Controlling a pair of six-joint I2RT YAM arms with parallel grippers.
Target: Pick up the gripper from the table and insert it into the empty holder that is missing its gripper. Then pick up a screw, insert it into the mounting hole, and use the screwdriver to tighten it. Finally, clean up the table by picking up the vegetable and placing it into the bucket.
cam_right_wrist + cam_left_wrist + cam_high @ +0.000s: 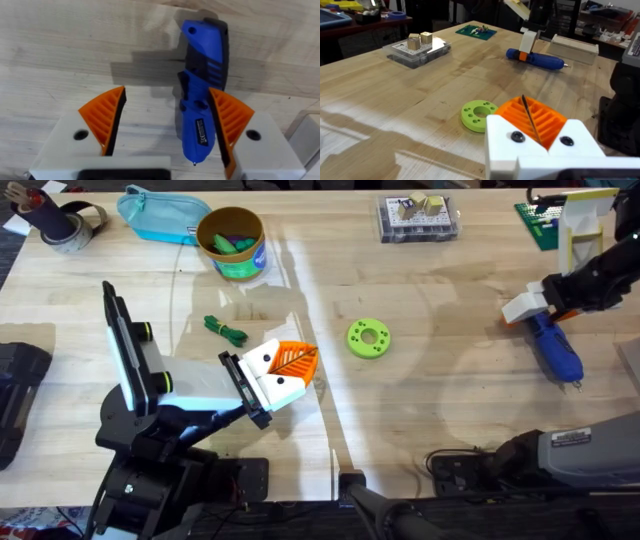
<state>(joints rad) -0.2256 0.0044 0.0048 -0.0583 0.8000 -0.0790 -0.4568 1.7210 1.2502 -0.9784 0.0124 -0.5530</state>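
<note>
The right claw point(167, 125) is wide apart, the blue screwdriver point(200, 95) by one finger; closing off-center could push it away.

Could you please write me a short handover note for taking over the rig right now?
Left end effector: shut, empty, raised well over the light wooden table.
Right end effector: open, straddling the blue-handled screwdriver lying on the table, not gripping it.
White block with orange ribbed finger: seated against the flat black holder plate; I cannot tell whether a screw is in.
Small dark green stringy vegetable: on the table, near the round tan-yellow bucket.
Left: grasp the screwdriver, tighten, bin the vegetable.
</note>
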